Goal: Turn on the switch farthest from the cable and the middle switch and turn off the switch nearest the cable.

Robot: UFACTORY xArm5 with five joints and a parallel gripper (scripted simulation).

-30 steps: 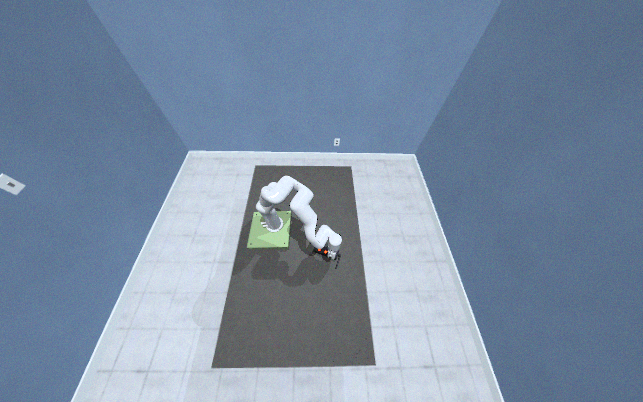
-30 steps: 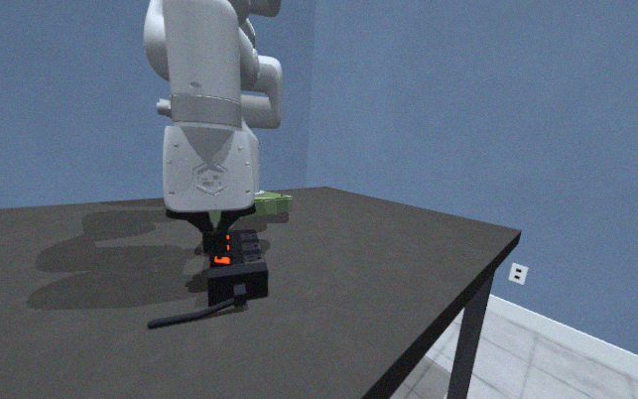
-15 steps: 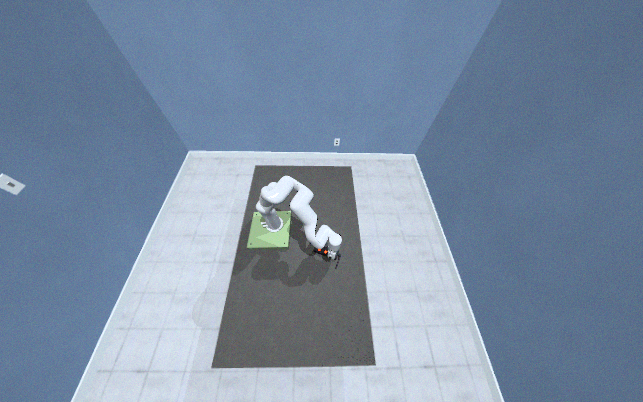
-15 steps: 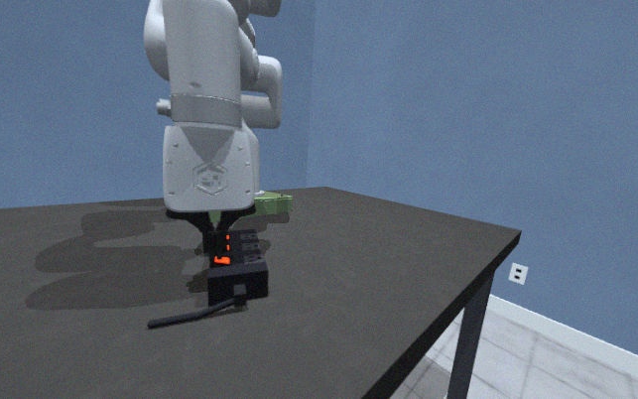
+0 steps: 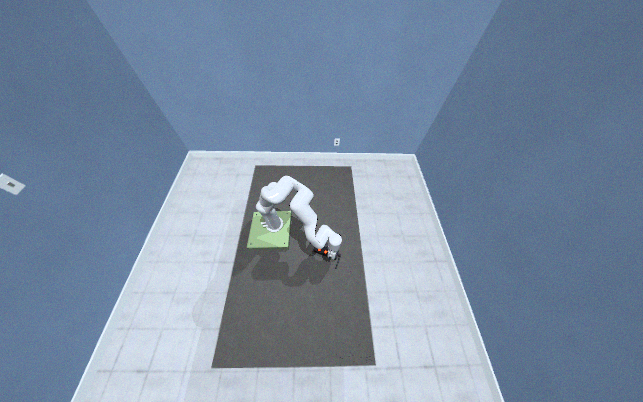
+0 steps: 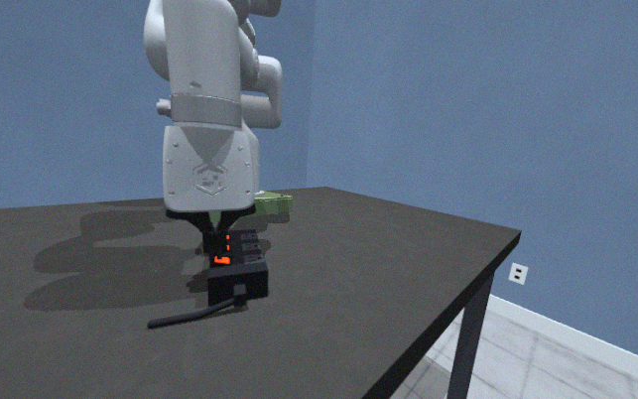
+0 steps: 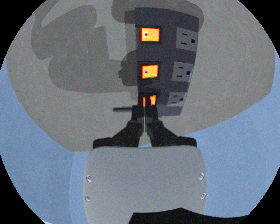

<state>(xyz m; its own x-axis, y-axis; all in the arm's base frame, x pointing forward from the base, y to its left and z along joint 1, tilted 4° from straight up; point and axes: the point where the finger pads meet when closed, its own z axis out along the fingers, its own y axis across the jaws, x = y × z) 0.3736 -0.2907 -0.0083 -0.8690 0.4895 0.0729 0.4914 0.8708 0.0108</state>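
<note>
A black power strip (image 6: pixel 237 268) lies flat on the dark table, right way up, with its cable (image 6: pixel 190 316) running off the near end toward the left. It has three orange switches in a row. The one nearest the cable (image 6: pixel 221 259) shows bright orange. In the wrist view the strip (image 7: pixel 161 63) shows a top switch (image 7: pixel 149 34), a middle switch (image 7: pixel 149 71) and a lowest switch (image 7: pixel 152 100). My gripper (image 7: pixel 144 103) is shut on nothing, with its tips at the lowest switch. From the side the gripper (image 6: pixel 214 241) stands upright over the row, behind the cable-end switch. I cannot tell whether it touches.
The arm's green base plate (image 5: pixel 269 229) lies behind the strip, which shows small in the overhead view (image 5: pixel 325 253). The table's right edge (image 6: pixel 460 298) drops off to a tiled floor. A wall socket (image 6: pixel 518 273) sits low on the right wall.
</note>
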